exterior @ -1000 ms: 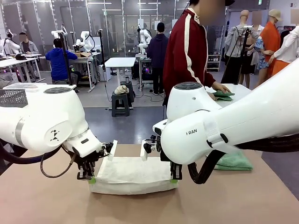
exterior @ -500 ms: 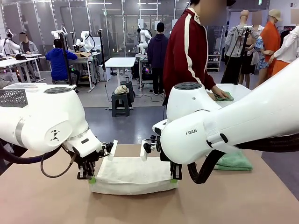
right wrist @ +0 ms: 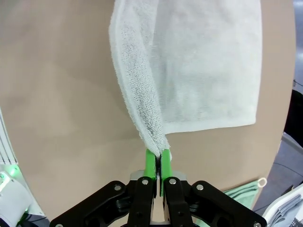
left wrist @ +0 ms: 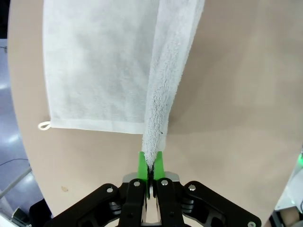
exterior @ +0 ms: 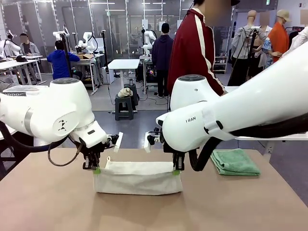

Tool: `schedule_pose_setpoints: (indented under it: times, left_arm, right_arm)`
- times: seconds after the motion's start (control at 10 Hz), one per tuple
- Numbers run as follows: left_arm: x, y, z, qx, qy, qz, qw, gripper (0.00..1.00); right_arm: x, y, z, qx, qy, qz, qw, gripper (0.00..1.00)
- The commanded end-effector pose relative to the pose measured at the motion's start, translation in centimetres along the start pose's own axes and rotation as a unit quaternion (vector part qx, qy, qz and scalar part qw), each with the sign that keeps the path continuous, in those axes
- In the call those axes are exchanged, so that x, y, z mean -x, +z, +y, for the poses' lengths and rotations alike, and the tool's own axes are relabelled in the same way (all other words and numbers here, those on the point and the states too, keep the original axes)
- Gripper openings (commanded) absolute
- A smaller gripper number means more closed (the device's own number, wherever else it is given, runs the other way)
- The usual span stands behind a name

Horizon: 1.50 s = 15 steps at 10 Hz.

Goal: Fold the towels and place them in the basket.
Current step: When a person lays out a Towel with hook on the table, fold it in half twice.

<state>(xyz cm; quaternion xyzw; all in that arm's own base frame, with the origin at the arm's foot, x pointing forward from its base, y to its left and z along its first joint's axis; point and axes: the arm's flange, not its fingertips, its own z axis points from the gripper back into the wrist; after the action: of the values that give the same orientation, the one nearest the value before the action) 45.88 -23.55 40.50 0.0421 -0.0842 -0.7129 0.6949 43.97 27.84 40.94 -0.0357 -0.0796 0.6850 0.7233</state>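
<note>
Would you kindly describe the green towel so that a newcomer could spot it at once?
Start at the brown table and go to the robot's right side, towards the far corner. There the green towel lies folded flat. Unlike the white towel, pinched up between the left gripper and the right gripper, it is mint green and nothing touches it.

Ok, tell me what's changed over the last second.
The left arm and right arm raised the white towel by its near edge, so it now drapes down from them. The person turned away. Both sets of jaws stayed shut on the corners; the green towel stayed put.
</note>
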Motion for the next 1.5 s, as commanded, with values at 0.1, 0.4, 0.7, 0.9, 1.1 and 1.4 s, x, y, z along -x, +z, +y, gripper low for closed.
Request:
schedule_pose_setpoints:
  times: [0.1, 0.4, 0.7, 0.9, 1.1, 1.4]
  left_arm:
    - [-0.2, -1.2, 4.1, 0.026, -0.001, 0.023, 0.999, 0.05]
    - [-0.3, -3.0, 7.0, 0.036, 0.018, 0.007, 0.999, 0.05]
    - [-0.4, -4.3, 8.7, 0.024, 0.027, 0.014, 0.999, 0.05]
    - [-0.2, -5.3, 9.6, 0.017, 0.035, 0.020, 0.999, 0.05]
    - [0.1, -6.7, 10.4, 0.012, 0.038, 0.020, 0.999, 0.05]
    - [0.5, -8.7, 11.7, 0.002, 0.033, 0.014, 0.999, 0.05]
  right_arm:
    - [-0.1, -1.0, -4.1, -0.003, 0.020, 0.010, 1.000, 0.05]
    - [-0.4, -1.9, -6.7, 0.010, 0.026, 0.020, 0.999, 0.05]
    - [-0.7, -3.8, -8.8, 0.009, 0.043, 0.021, 0.999, 0.05]
    - [-0.9, -5.1, -9.7, 0.004, 0.045, 0.019, 0.999, 0.05]
    - [-1.0, -6.6, -10.6, 0.014, 0.041, 0.025, 0.999, 0.05]
    - [-0.3, -8.2, -12.1, 0.023, 0.020, 0.040, 0.999, 0.05]
